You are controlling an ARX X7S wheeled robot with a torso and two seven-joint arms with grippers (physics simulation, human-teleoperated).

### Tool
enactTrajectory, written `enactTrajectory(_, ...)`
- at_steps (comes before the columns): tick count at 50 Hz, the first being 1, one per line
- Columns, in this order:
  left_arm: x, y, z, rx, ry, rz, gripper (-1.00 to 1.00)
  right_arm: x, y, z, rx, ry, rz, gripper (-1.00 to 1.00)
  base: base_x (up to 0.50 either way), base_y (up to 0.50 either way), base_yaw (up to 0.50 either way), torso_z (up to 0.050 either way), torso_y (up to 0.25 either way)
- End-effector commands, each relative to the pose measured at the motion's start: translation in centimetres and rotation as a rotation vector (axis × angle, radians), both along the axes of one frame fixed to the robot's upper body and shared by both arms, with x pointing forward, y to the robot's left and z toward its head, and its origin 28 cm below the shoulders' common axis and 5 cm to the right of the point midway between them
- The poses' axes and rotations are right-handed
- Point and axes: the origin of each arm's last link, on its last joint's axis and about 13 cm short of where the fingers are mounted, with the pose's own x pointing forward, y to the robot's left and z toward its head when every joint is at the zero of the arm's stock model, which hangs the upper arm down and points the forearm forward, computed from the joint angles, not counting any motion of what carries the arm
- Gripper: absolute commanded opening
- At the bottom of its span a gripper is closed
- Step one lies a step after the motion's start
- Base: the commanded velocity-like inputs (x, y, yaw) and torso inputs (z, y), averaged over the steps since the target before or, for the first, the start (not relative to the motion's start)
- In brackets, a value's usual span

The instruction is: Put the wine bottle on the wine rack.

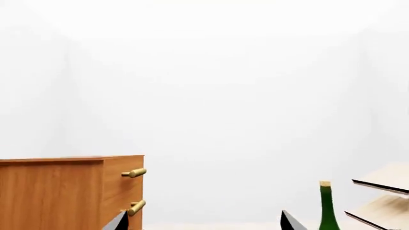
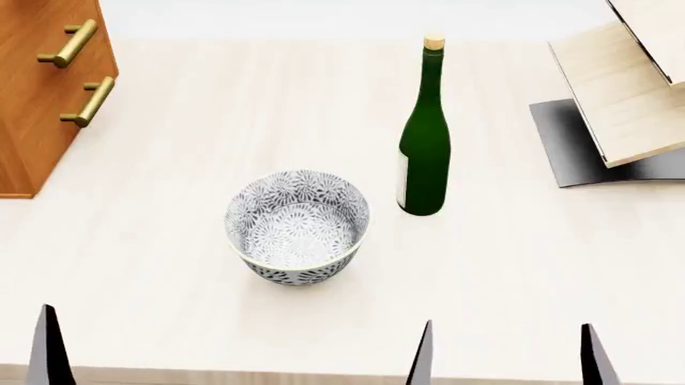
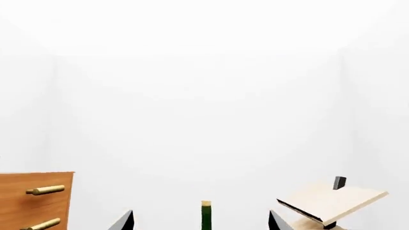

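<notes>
Wine bottle (image 2: 424, 136): upright, mid-counter, beside bowl (image 2: 297, 227). Wine rack (image 2: 621, 104): far right corner. Cabinet (image 2: 48, 88): far left. My right gripper (image 2: 505, 353): wide, empty; left gripper (image 1: 201, 221): likewise.

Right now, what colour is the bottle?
Dark green, with a tan cork. The bottle shows best in the head view.

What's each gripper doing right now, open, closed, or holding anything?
Left gripper: open, holding nothing.
Right gripper: open, holding nothing; the wine bottle stands untouched on the table.
</notes>
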Motion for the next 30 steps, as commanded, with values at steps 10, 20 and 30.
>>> enactTrajectory(10,-0.62,0.00,0.72,0.002,-0.070,0.004,1.00,-0.52,0.14,0.38,-0.006,-0.049,0.022,1.00,0.07,0.00,0.00,0.000,0.000)
enactTrajectory(20,-0.66,0.04,0.72,0.000,-0.071,0.006,1.00,-0.45,0.15,0.29,-0.008,-0.040,0.021,1.00,0.13,0.00,0.00,0.000,0.000)
enactTrajectory(30,-0.67,0.04,0.77,-0.001,-0.070,0.005,1.00,-0.39,0.19,0.26,-0.007,-0.037,0.019,1.00,0.13,0.00,0.00,0.000,0.000)
